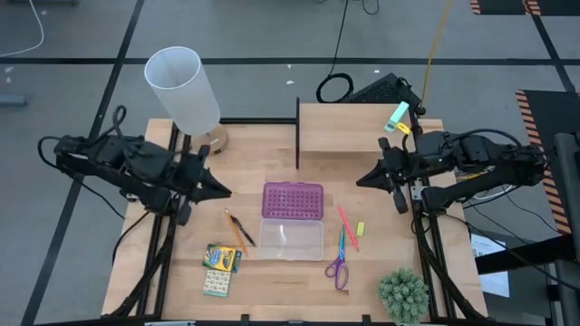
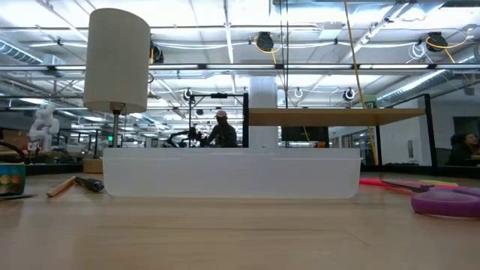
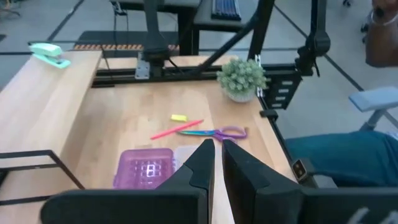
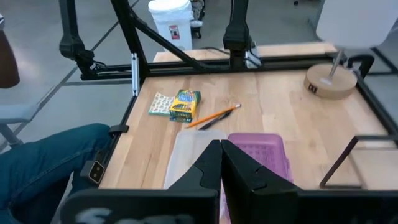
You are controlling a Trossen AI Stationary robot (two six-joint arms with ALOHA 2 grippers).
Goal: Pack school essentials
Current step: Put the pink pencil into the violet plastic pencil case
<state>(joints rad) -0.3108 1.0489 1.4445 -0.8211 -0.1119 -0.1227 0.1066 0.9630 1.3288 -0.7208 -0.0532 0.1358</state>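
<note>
2 grippers noted — left gripper [image 1: 224,191] and right gripper [image 1: 361,180], both closed and empty; between them we see the scissors [image 1: 339,264].

Around my table [image 1: 272,145]: grey floor [image 1: 82,36] with dark lines, hazard tape [image 1: 535,109] on the right. Far off, ceiling strip lights [image 2: 225,45], glass partitions, a seated person [image 2: 222,129].
</note>
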